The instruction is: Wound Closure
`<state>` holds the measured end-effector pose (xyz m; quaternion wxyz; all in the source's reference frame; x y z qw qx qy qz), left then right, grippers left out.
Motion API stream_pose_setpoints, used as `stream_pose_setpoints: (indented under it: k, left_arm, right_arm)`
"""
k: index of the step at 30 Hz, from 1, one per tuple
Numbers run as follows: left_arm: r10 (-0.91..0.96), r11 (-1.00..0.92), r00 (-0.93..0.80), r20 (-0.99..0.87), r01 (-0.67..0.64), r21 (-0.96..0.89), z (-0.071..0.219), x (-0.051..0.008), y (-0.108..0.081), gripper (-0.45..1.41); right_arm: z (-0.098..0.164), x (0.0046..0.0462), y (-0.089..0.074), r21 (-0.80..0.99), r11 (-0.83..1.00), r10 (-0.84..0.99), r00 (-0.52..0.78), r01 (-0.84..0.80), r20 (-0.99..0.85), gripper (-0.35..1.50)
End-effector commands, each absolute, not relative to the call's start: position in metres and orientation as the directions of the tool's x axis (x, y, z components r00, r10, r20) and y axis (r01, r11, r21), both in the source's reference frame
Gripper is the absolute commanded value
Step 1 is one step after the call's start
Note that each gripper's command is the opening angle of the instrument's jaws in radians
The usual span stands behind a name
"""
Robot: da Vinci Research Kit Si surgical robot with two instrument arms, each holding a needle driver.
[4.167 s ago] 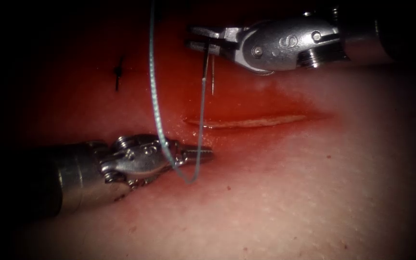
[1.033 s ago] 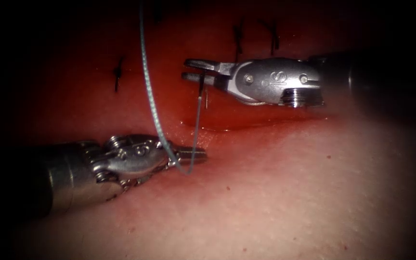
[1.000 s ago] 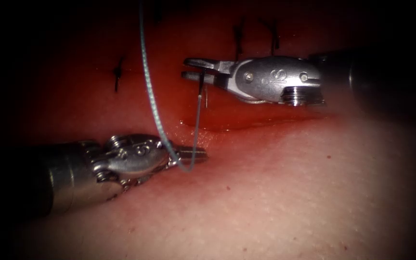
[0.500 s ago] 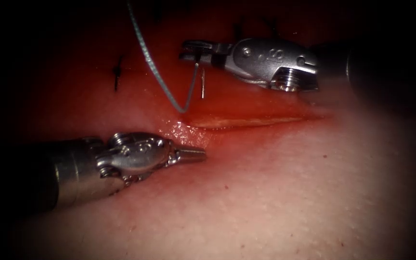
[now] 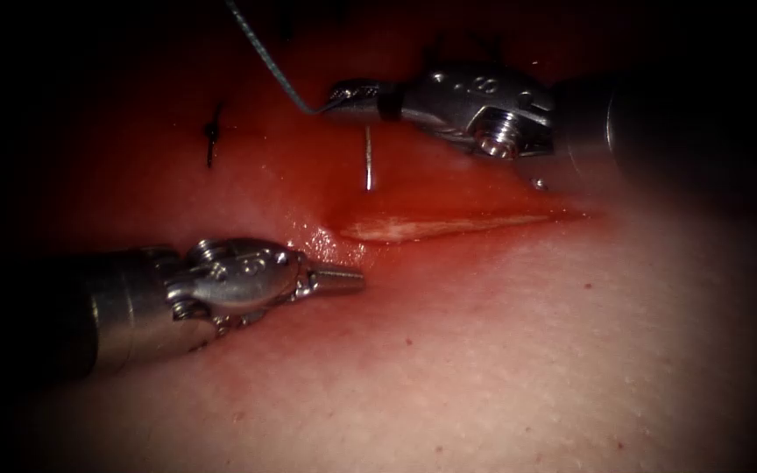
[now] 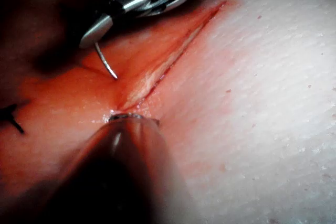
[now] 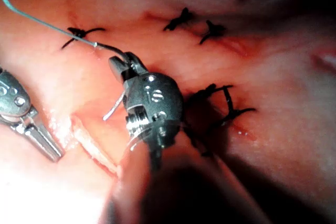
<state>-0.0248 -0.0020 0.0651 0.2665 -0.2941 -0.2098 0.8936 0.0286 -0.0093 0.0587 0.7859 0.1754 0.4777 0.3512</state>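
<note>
My right steel tool [image 5: 352, 90] is clenching the thin curved silver needle [image 5: 367, 162] near its thread end, tip at the red-wet tissue [image 5: 501, 350], far of the pale cut [image 5: 431, 228]. My left tool [image 5: 343, 279] is lying shut, holding nothing. The blue-grey thread [image 5: 265, 52] is running in a loose curve; a snag could twist the needle.

- The left pincer [image 6: 126, 117] shows as a dark rounded shaft whose tip lies close to the near end of the cut [image 6: 163, 59].
- The cut runs as a slanted pale slit through the tissue [image 6: 262, 108], with red fluid [image 6: 68, 87] wet around it.
- The right pincer [image 6: 94, 32] sits beyond the cut and grips the needle [image 6: 106, 64] at one end; the curved needle points down, its tip at the tissue.
- A dark stitch [image 6: 10, 116] sits at the edge.
</note>
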Motion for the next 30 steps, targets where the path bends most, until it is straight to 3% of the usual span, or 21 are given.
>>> stream_pose_setpoints:
  k: [1,18,30]
  left_arm:
    - [0.599,-0.77,-0.684,-0.415,-0.352,-0.532,0.0656,-0.0254,-0.0018,-0.1]
    - [0.597,-0.771,-0.685,-0.416,-0.347,-0.535,0.0655,-0.0249,-0.0015,-0.11]
    - [0.593,-0.771,-0.688,-0.419,-0.336,-0.54,0.0655,-0.0239,-0.001,-0.1]
  right_arm:
    - [0.059,0.0296,-0.0089,0.619,0.684,0.727,0.291,-0.385,-0.622,-0.35]
    - [0.0588,0.0302,-0.0117,0.803,0.491,0.869,0.255,-0.338,-0.424,-0.35]
    - [0.0574,0.031,-0.0138,0.926,0.25,0.96,0.198,-0.283,-0.199,-0.35]
